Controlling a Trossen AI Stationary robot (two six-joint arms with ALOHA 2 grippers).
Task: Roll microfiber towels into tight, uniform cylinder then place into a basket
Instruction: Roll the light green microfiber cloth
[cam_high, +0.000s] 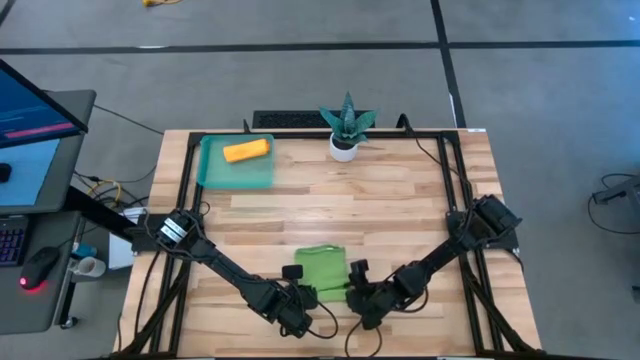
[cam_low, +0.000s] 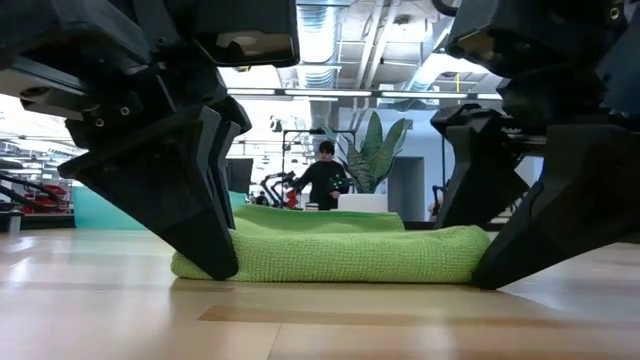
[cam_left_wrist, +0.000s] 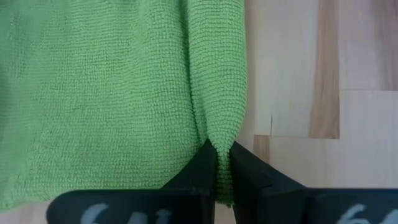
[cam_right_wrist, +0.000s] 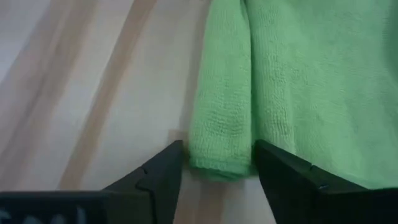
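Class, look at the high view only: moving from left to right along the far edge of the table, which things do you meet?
Teal basket holding the rolled orange towel → small white pot with the green spiky plant.

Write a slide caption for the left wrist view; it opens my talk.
Left tool pinches the rolled edge of the lime green microfiber towel on the wooden table.
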